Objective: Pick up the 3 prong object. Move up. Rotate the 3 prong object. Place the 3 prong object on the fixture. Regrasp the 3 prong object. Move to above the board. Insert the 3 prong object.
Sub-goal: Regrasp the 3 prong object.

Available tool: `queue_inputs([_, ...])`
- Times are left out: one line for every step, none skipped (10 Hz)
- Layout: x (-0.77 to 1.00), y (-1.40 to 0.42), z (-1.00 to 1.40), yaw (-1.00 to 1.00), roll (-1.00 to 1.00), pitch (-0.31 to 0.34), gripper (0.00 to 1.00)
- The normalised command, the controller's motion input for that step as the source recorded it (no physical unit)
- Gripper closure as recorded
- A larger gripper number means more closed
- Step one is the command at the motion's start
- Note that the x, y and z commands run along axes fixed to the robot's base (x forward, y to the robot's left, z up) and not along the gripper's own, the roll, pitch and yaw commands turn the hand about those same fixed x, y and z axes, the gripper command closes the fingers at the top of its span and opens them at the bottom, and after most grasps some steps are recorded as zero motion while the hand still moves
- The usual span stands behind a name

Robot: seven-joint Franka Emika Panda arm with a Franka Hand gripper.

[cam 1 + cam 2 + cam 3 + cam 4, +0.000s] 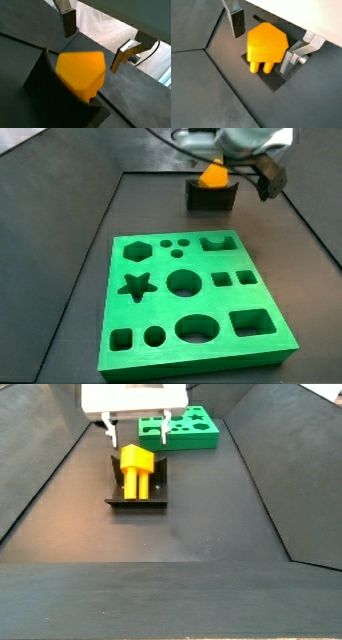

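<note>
You will find nothing to read in any of these views: no text, label, brand, number or sign shows. The tool (135,435), at the upper left of a side view with its fingers spread apart, is unmarked. So are the 3 prong object (134,462), the fixture (211,196) and the board (194,300).

One piece, one fixture, one board, and my one gripper.

I count a single orange 3 prong object (266,46) lying in a single dark fixture (138,494), with two of its prongs showing in a wrist view. There is one green board (193,301) carrying thirteen cut-outs. My one gripper (134,427) hangs over the piece, its two fingers (236,22) spread to either side, not touching it.
</note>
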Motion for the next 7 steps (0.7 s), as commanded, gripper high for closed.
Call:
queue_inputs([0.11,0.02,-0.96,-0.05,0.06,-0.031,0.0])
queue_inputs([0.1,0.01,-0.86,-0.05,0.06,-0.011,0.0])
queue_inputs([0.09,0.0,-0.62,-0.03,0.05,0.03,0.0])
queue_inputs([0.09,0.0,-0.53,-0.02,0.05,0.044,0.0])
queue_inputs([0.09,-0.01,-0.36,0.01,0.06,0.054,0.0])
queue_inputs([0.07,-0.01,-0.25,0.03,0.06,0.062,0.0])
queue_inputs([0.02,-0.03,-0.19,0.04,0.06,0.059,0.0])
